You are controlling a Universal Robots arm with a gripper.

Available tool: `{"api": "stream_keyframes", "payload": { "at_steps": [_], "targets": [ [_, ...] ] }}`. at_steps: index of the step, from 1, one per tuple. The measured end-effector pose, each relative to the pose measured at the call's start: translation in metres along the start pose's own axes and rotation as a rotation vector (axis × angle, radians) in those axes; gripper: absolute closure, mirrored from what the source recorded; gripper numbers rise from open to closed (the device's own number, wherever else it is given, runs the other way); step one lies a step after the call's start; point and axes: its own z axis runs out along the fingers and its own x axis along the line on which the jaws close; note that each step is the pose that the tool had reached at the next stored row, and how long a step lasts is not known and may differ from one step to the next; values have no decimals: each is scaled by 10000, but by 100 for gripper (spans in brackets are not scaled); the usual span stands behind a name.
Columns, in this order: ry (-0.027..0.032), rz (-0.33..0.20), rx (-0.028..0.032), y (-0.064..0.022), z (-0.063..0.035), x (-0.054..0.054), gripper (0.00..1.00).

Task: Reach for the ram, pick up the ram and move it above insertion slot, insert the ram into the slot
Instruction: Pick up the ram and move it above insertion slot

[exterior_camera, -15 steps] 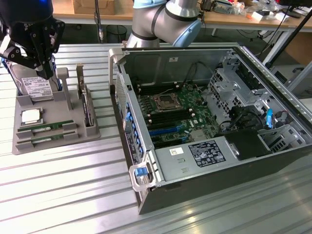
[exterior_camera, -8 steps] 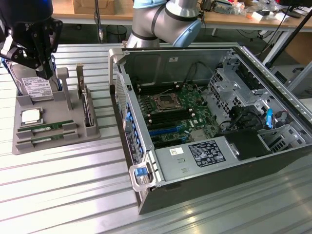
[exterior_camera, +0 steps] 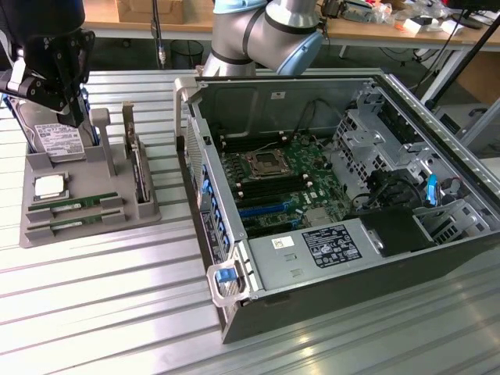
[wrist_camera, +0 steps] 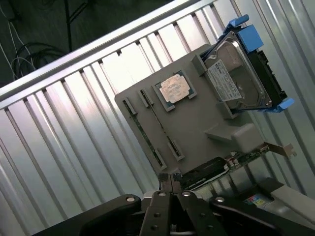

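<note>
Two green ram sticks lie side by side in the grey holder tray point(exterior_camera: 47, 234), one point(exterior_camera: 74, 205) behind the other point(exterior_camera: 76, 222). In the wrist view they appear edge-on as thin strips point(wrist_camera: 146, 132) across the tray point(wrist_camera: 197, 123). My black gripper point(exterior_camera: 79, 117) hangs over the tray's back, near the hard drive, well above the sticks. Its fingers point(wrist_camera: 171, 183) are shut together with nothing between them. The black memory slots point(exterior_camera: 269, 191) with pale end clips sit on the motherboard inside the open computer case point(exterior_camera: 328, 273).
The tray also holds a silver processor chip point(exterior_camera: 49, 186), a hard drive point(exterior_camera: 61, 141) in a blue bracket point(wrist_camera: 251, 37), and an upright card point(exterior_camera: 139, 168). Blue sockets point(exterior_camera: 262, 209) and the square processor socket point(exterior_camera: 262, 162) sit near the slots. The case walls stand high around the board.
</note>
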Motion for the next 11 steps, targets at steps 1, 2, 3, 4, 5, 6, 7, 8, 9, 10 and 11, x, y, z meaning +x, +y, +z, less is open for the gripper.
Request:
{"api": "stream_keyframes", "payload": {
  "at_steps": [1,2,3,4,5,6,7,8,9,10,11],
  "targets": [
    [3,-71,-2,0,0,0,89],
    [7,-146,-4,0,0,0,89],
    [11,-249,-6,0,0,0,89],
    [14,-321,-8,0,0,0,89],
    [17,-410,-10,0,0,0,89],
    [21,-493,-12,0,0,0,89],
    [25,-577,-15,0,0,0,89],
    [34,-779,-19,0,0,0,89],
    [45,-1016,-25,0,0,0,89],
    [53,-1194,-29,0,0,0,89],
    [57,-1311,-32,0,0,0,89]
  ]
}}
